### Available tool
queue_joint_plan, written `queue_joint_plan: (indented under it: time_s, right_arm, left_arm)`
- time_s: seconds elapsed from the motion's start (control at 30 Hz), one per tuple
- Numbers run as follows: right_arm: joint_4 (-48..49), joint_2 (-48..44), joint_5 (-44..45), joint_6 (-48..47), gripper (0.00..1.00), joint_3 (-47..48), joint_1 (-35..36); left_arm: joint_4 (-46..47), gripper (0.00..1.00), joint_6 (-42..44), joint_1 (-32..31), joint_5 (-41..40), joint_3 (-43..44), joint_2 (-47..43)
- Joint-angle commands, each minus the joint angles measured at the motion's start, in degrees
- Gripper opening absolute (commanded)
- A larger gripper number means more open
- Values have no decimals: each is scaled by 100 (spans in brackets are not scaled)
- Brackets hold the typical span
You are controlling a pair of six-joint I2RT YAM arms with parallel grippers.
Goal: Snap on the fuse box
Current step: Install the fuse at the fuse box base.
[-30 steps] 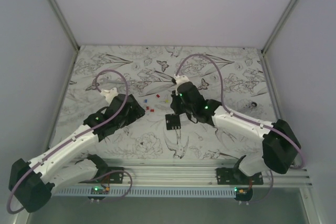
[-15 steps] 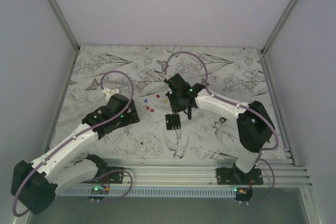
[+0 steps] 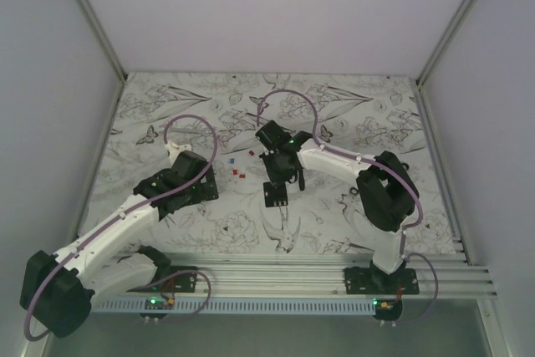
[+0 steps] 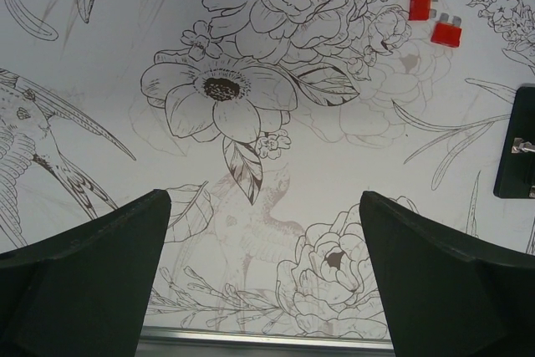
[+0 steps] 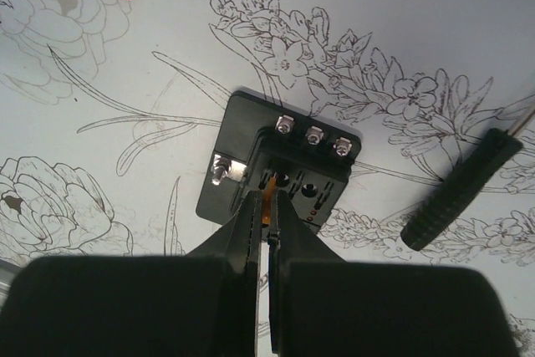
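Fuse box (image 5: 288,165) under near-closed right gripper (image 5: 267,209) (fuse (image 5: 268,192), seemingly)

the flower-printed table (image 3: 167,106) bears the fuse box (image 5: 292,156), loose red fuses (image 4: 420,4) and a black tool (image 5: 461,190).

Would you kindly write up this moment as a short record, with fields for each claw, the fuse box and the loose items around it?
left claw: open, empty, above the flower-print table
right claw: shut on a small orange fuse, tips at the box's slots
fuse box: flat on the table, three screws along one side
loose red fuses: three, two of them side by side, apart from the box
black tool: lying beside the box, not touching it
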Motion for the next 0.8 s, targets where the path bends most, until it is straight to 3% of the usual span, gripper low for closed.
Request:
queue_joint_plan:
  time_s: [0.0, 0.77]
  right_arm:
    - [-68, 122, -106, 181, 0, 307, 120]
    - [31, 151, 159, 499, 0, 364, 179]
  left_arm:
    - [-237, 100, 104, 51, -118, -87, 23]
    - [-237, 100, 75, 61, -57, -82, 12]
